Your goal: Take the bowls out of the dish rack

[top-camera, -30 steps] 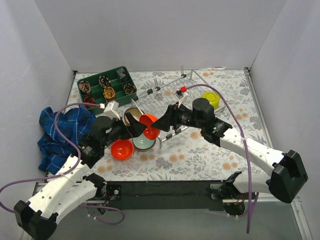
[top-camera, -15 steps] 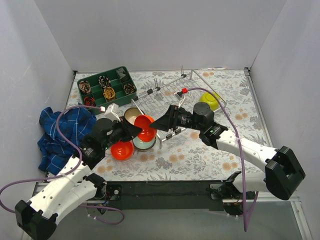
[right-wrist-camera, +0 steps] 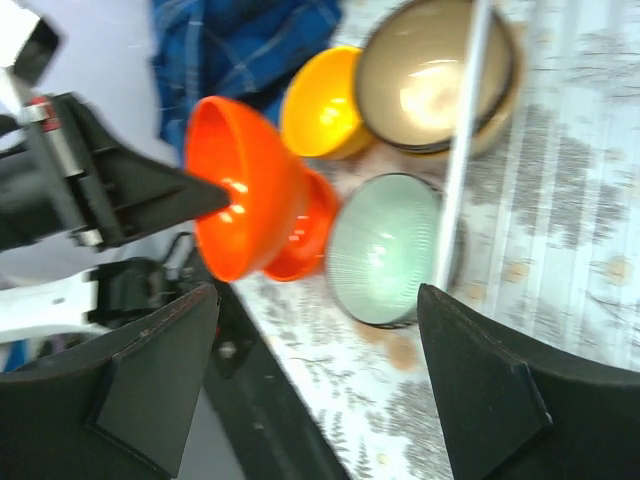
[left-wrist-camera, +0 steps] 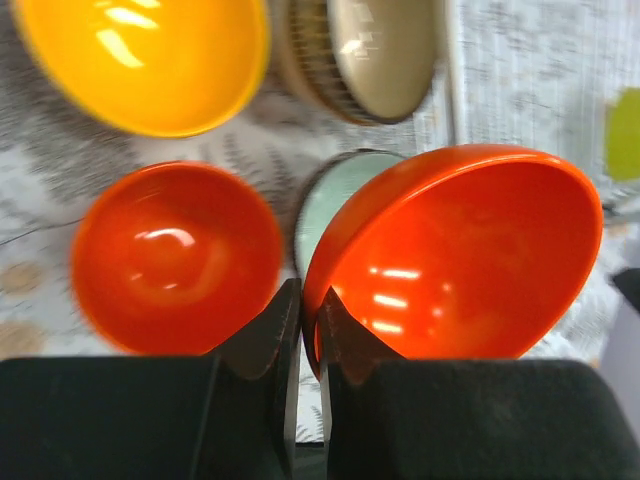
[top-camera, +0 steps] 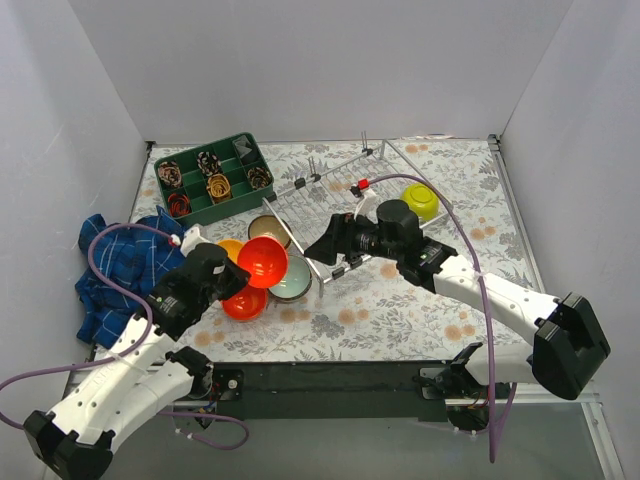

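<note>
Floral tabletop beneath gripped red-orange bowl

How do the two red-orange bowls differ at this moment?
The held red-orange bowl is pinched at its rim by the left claw and tilted; the resting red-orange bowl sits upright on the table, untouched. Both are glossy, the same colour and similar in size.

Floral table, bowls, dish rack, tray, cloth
</note>
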Tool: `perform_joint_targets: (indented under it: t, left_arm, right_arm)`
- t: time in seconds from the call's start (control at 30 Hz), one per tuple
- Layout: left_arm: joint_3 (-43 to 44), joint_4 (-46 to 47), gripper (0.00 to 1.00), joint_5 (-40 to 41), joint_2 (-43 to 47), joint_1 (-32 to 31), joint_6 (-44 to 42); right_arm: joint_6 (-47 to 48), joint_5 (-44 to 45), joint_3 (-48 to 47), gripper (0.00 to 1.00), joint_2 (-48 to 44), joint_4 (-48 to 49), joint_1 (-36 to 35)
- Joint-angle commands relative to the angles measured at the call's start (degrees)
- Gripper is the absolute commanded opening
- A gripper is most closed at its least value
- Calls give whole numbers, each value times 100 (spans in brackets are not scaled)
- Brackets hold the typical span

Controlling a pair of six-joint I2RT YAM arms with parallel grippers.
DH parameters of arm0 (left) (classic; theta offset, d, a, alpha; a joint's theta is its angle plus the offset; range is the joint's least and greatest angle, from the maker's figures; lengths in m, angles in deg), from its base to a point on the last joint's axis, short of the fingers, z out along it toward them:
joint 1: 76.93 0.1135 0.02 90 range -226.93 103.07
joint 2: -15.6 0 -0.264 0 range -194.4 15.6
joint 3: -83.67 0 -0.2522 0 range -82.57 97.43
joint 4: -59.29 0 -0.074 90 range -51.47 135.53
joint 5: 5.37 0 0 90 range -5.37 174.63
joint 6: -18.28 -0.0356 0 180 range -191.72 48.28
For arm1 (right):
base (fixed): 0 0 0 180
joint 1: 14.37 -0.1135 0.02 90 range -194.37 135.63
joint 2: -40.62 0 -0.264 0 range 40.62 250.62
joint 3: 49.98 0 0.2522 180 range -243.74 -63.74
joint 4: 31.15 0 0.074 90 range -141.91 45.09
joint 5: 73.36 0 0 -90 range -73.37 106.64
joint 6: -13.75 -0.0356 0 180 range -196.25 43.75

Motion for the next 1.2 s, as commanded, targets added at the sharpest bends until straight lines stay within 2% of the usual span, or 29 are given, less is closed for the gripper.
perform_joint_targets:
  t: [0.0,0.17,0.47,0.5,0.57,0.63,0.67,0.7,0.73,0.8,0.9,1.03,1.17]
  left_arm:
    - [525,-1651,0,1076,-142,19,841]
    - [509,-2364,0,1252,-310,19,1334]
    - [-63,-1795,0,1173,-556,19,1352]
    - [-141,-1750,7,1173,-582,19,1343]
    - [-169,-1697,13,1182,-592,19,1360]
    - [-204,-1680,23,1199,-557,19,1413]
    - [-221,-1662,30,1191,-495,19,1430]
    - [-239,-1653,43,1173,-451,19,1431]
    - [-256,-1653,47,1164,-416,19,1448]
    - [-265,-1679,61,1103,-302,19,1501]
    - [-213,-1767,75,1076,-109,19,1527]
    - [120,-1934,98,1164,93,19,1344]
    - [489,-1899,98,1173,252,19,974]
  right_arm:
    - [1364,1249,-583,88,-158,-1523,-14]
    - [1929,1832,-803,90,-263,-2113,-5]
    - [2421,2307,-776,91,-272,-2315,30]
    - [2465,2333,-785,91,-272,-2376,30]
    - [2605,2368,-846,91,-246,-2447,39]
    - [2720,2456,-899,91,-202,-2561,48]
    - [2825,2535,-969,91,-184,-2605,56]
    - [2878,2597,-996,91,-158,-2640,56]
    - [2931,2649,-1031,91,-106,-2719,56]
    - [3159,2948,-1180,91,-35,-2807,65]
    - [3475,3648,-1469,93,193,-3114,91]
    - [3880,4564,-1873,95,710,-3422,293]
    - [4451,5565,-2252,99,1308,-3563,495]
